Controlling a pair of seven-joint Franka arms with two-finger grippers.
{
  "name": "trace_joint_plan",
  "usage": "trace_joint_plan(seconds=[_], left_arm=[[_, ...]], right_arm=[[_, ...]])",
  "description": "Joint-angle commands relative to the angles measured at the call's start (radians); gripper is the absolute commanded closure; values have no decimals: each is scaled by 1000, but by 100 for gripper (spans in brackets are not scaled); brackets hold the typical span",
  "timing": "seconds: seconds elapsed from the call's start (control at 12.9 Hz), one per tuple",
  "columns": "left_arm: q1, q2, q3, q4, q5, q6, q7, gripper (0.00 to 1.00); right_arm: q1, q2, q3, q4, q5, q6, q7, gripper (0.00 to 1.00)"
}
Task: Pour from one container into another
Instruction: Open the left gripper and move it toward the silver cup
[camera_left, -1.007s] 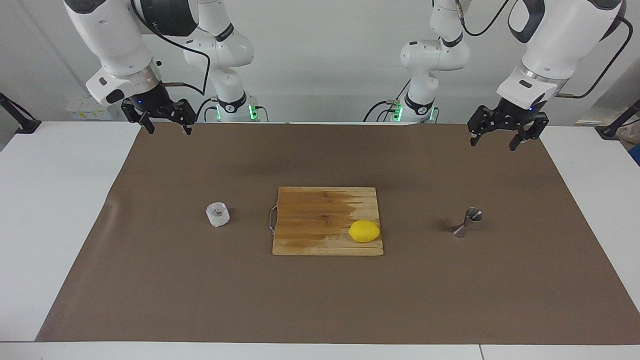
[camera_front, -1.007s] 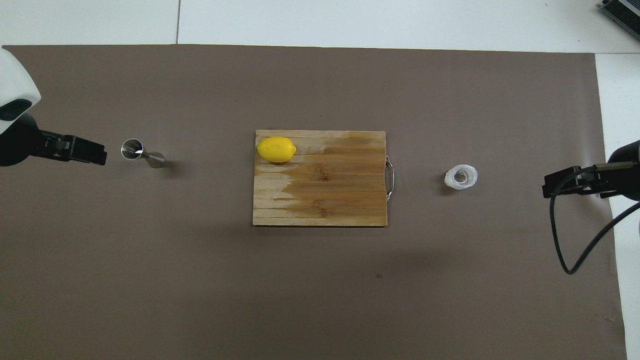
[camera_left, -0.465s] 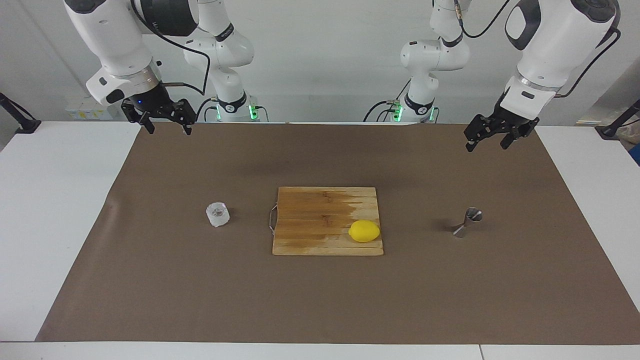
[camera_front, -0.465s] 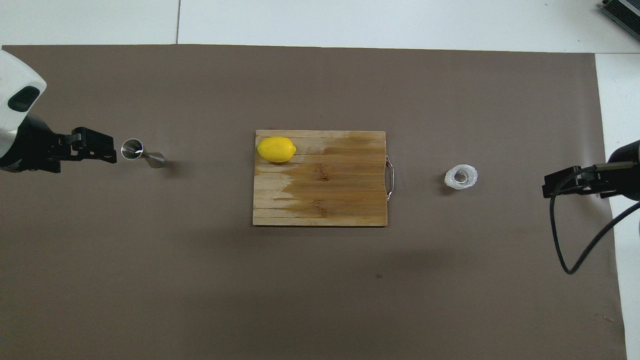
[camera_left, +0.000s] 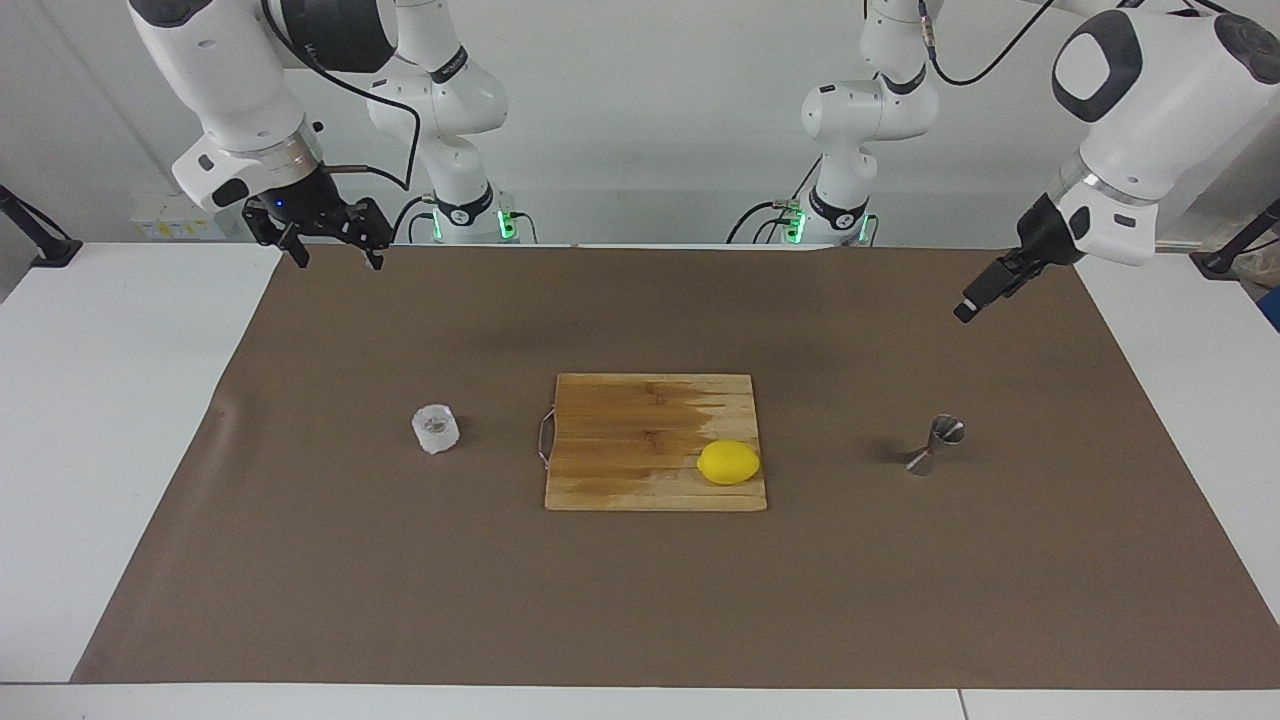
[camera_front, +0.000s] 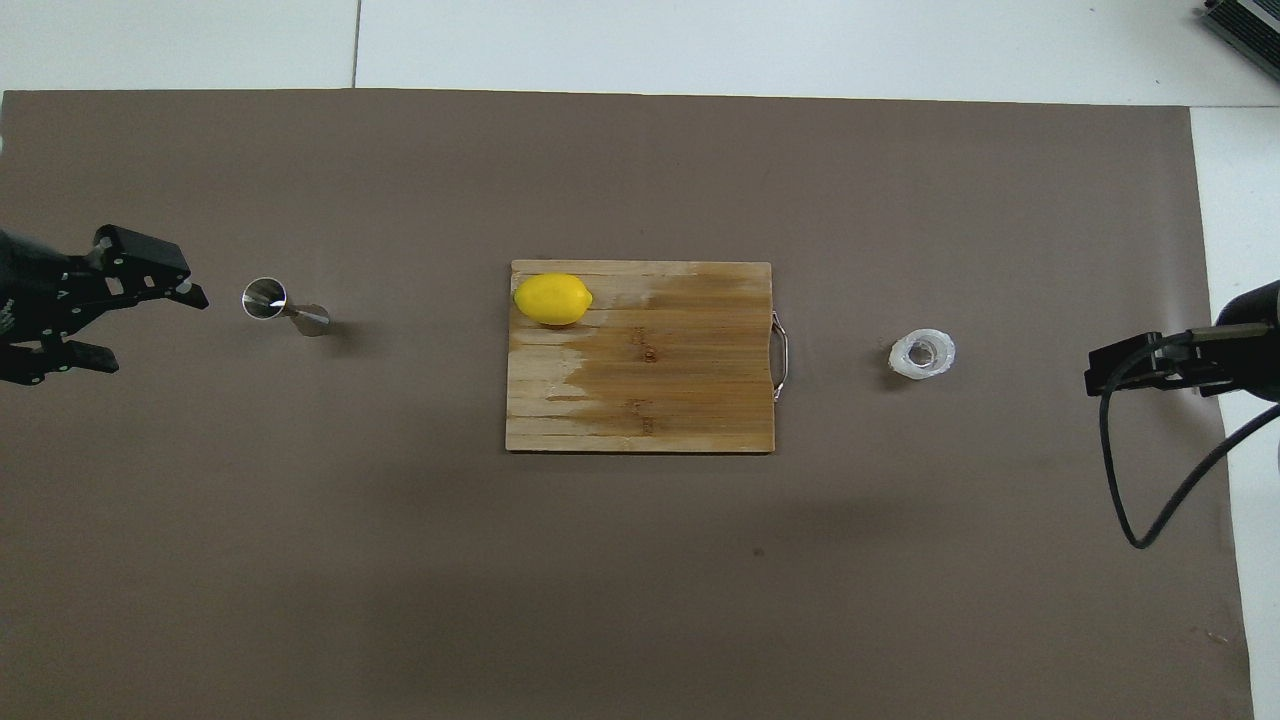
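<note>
Glass cup (camera_left: 435, 429) stands upright on the brown mat (camera_left: 300, 560), toward the right arm's end of the surface, beside the handle end of the cutting board (camera_left: 640, 420). I judge it light, rigid, breakable, and slick on its facets; I would take it across the side wall, below the rim, with a firm but gentle squeeze. Contents not readable from here.

Jigger (camera_left: 935, 444) stands toward the left arm's end, well apart from the cup. Narrow waist, small foot: I expect it tips easily, and polished steel slips. The waist is the natural place to take hold.

Left gripper (camera_front: 110, 325) hangs in the air near the jigger, jaws apart, empty. Right gripper (camera_left: 332, 240) waits high over the mat's edge by its base, open, empty.

Lemon (camera_left: 729, 462) lies on the board between the two vessels; the board itself is low. Carrying the cup across means clearing both.
</note>
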Motion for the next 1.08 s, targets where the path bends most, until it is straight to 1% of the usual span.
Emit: trace_joint_plan(seconds=[0.0, 0.15, 0.23, 0.31, 0.46, 0.54, 0.62, 0.7, 0.77, 0.93, 1.01], left_arm=[[22, 73, -6, 7, -49, 38, -155, 0], [53, 134, -6, 13, -127, 75, -263, 0], [68, 151, -6, 10, -170, 121, -289, 0], [75, 176, -6, 12, -192, 153, -359, 0], [123, 278, -6, 82, -274, 155, -497, 0], [145, 308, -6, 93, -305, 160, -534, 0], [159, 341, -4, 107, -316, 160, -585, 0], [188, 407, -6, 152, -334, 149, -645, 0], [211, 443, -6, 172, -360, 146, -656, 0], [217, 477, -6, 159, -400, 179, -654, 0], [236, 472, -6, 110, -423, 231, -653, 0]], right_arm=[[-14, 3, 5, 9, 11, 2, 10, 0], [-14, 3, 5, 9, 11, 2, 10, 0], [-14, 3, 5, 9, 11, 2, 10, 0], [-14, 3, 5, 9, 11, 2, 10, 0], [-14, 3, 5, 9, 11, 2, 10, 0], [-14, 3, 5, 9, 11, 2, 12, 0], [-14, 3, 5, 9, 11, 2, 10, 0], [-14, 3, 5, 9, 11, 2, 10, 0], [-14, 3, 5, 9, 11, 2, 10, 0], [-14, 3, 5, 9, 11, 2, 10, 0], [-14, 3, 5, 9, 11, 2, 12, 0]])
